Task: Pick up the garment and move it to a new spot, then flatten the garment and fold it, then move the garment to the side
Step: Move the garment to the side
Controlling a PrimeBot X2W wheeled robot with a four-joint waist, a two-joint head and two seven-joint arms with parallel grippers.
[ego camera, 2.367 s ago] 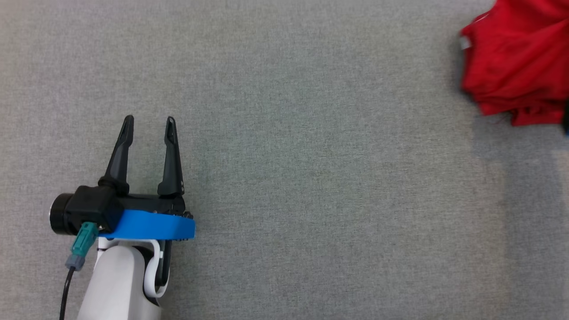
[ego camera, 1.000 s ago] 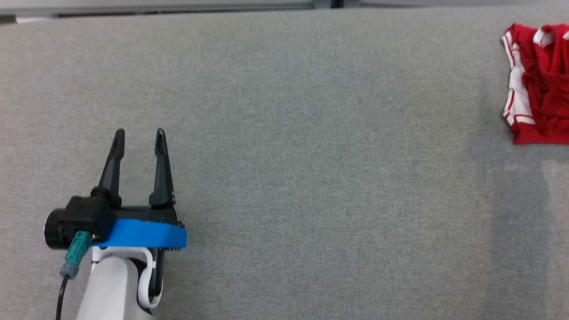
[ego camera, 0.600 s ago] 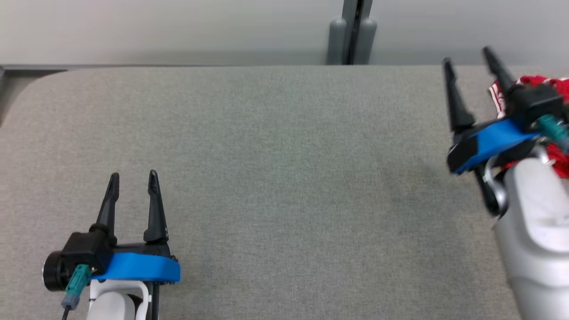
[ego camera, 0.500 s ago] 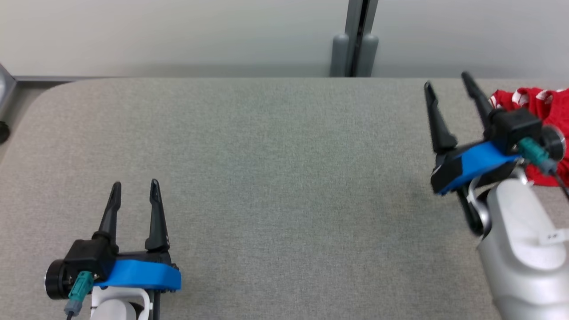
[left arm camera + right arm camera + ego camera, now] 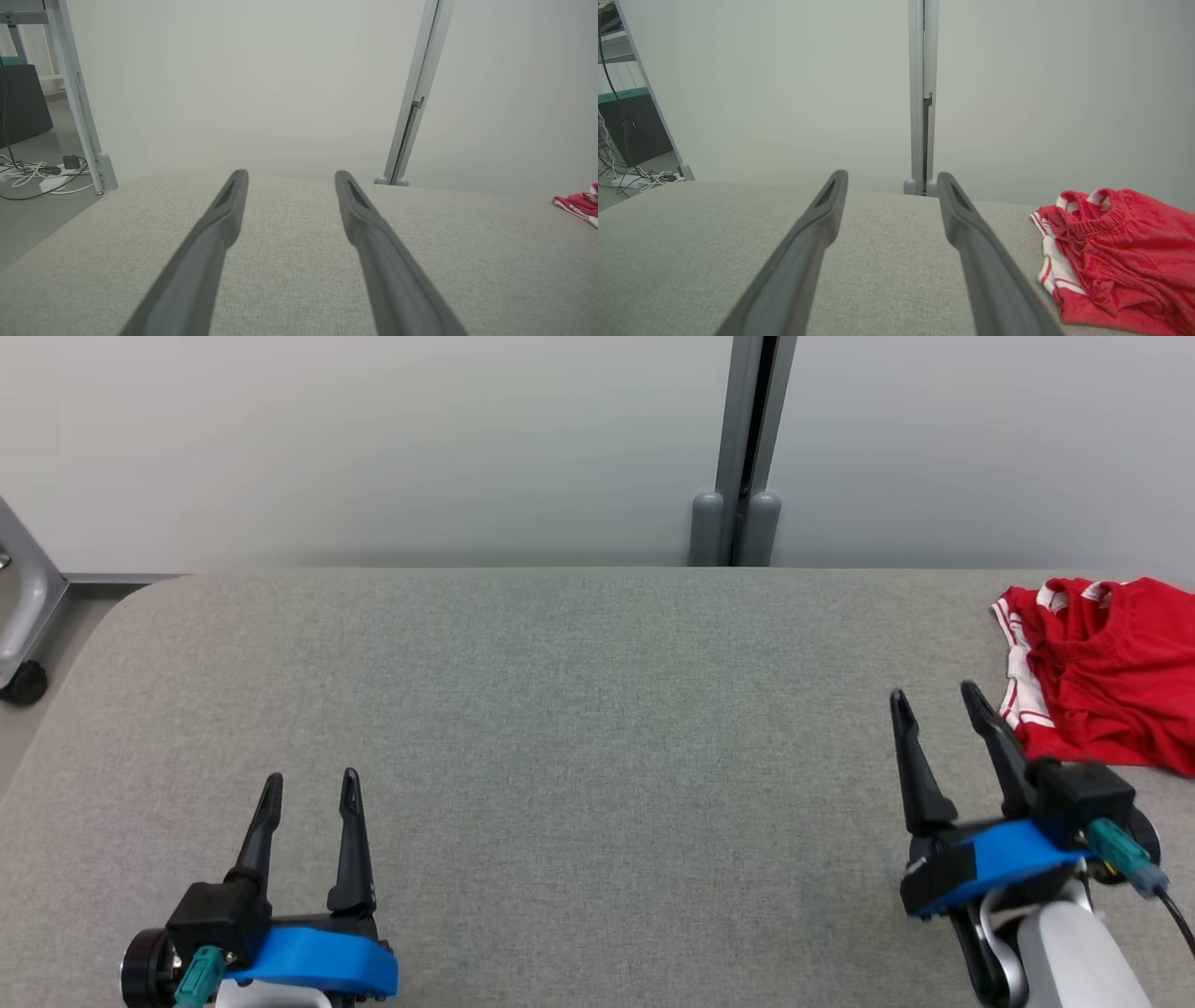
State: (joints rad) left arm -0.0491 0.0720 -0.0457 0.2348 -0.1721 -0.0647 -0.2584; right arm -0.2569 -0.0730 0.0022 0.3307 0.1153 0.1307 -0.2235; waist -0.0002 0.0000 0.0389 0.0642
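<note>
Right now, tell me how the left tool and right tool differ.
The left tool sits far from the garment; the right tool is close beside it. The left tool points nearly straight up the head view; the right tool leans left. Both are open and empty over the table.

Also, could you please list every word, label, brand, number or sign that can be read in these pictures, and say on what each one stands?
There are none to read.
The red garment shows only white stripes, no letters or numbers.
The left gripper and the right gripper bear no readable marking.
The grey table and the pale wall are plain.
</note>
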